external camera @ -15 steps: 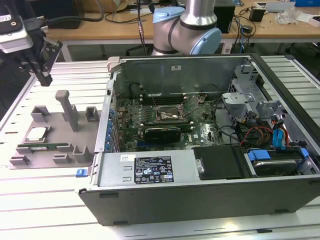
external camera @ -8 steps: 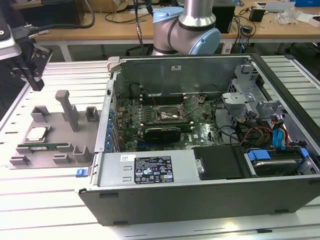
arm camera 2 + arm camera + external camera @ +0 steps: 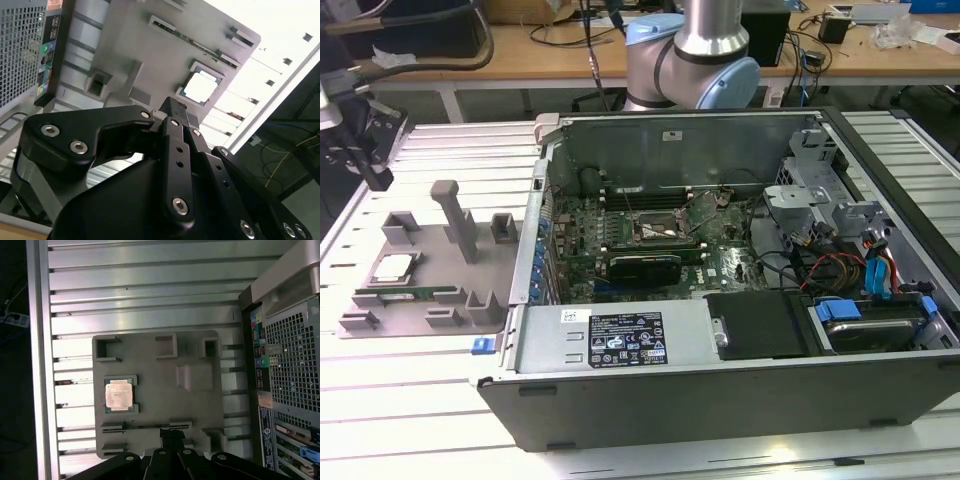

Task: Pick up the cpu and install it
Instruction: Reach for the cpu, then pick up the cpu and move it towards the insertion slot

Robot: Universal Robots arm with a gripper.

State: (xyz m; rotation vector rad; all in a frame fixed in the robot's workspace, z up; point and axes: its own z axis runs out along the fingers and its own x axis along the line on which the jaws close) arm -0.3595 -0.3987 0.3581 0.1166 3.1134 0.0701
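Just one cpu (image 3: 119, 394), one gripper (image 3: 172, 106), one fixture (image 3: 155, 405)

Exterior oblique; both wrist views over fixture (image 3: 150, 407) (image 3: 135, 55)

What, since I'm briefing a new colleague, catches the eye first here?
The open grey metal computer case fills the exterior view's middle, its green motherboard exposed. On the exterior view's left, a grey plastic tray holds the small square silver-topped cpu, with the black gripper hanging over the tray in the second wrist view.
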